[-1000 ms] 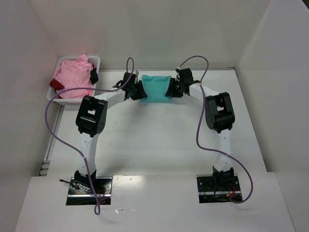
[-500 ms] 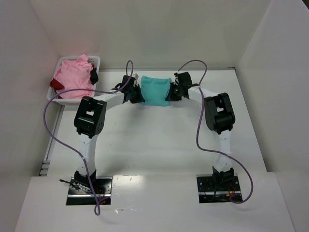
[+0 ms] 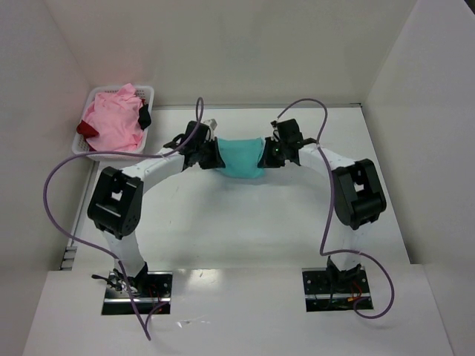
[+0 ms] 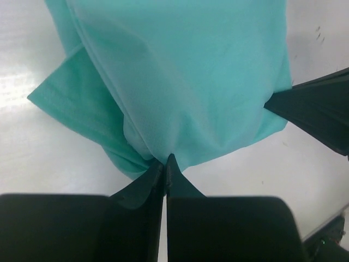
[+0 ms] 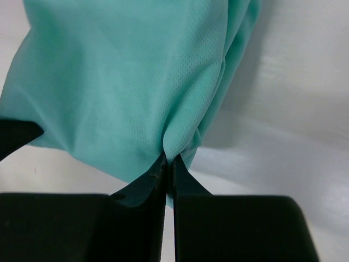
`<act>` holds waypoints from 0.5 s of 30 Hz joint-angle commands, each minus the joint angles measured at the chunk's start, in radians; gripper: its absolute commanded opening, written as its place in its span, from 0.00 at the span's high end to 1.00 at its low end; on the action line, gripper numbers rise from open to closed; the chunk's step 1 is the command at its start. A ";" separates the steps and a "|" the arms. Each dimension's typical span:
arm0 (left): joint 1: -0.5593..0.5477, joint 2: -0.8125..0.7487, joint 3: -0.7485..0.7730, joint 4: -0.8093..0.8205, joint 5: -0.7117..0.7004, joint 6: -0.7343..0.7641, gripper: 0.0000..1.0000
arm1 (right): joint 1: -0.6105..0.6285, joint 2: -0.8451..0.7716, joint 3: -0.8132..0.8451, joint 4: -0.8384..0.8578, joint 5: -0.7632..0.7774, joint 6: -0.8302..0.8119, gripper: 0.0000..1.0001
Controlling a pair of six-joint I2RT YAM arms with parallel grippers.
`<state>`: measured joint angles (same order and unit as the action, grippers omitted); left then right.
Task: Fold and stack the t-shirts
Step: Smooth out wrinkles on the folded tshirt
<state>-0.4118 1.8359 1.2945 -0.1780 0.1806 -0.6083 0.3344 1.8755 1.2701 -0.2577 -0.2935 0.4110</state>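
A teal t-shirt (image 3: pixel 241 157), folded small, hangs stretched between my two grippers over the far middle of the table. My left gripper (image 3: pixel 213 157) is shut on its left edge; in the left wrist view the teal t-shirt (image 4: pixel 180 82) bunches into the pinched tips of my left gripper (image 4: pixel 164 162). My right gripper (image 3: pixel 265 156) is shut on the right edge, and in the right wrist view the teal t-shirt (image 5: pixel 125 82) puckers where my right gripper (image 5: pixel 168 159) pinches it. A pink t-shirt (image 3: pixel 113 119) and a dark red t-shirt (image 3: pixel 87 129) lie in the basket.
The white lattice basket (image 3: pixel 145 95) stands at the far left corner of the table. White walls close the table in at the back and both sides. Purple cables (image 3: pixel 56 178) loop off both arms.
Both grippers have shut on the teal t-shirt's side edges and pulled it toward me, off the spot near the back wall; it now sags between them.
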 commanded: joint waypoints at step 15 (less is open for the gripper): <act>-0.032 -0.213 -0.166 -0.224 0.007 -0.021 0.47 | 0.083 -0.162 -0.104 -0.083 0.062 0.035 0.20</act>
<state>-0.4377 1.7176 1.1271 -0.3637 0.2050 -0.6109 0.4175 1.7969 1.1534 -0.3283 -0.2775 0.4515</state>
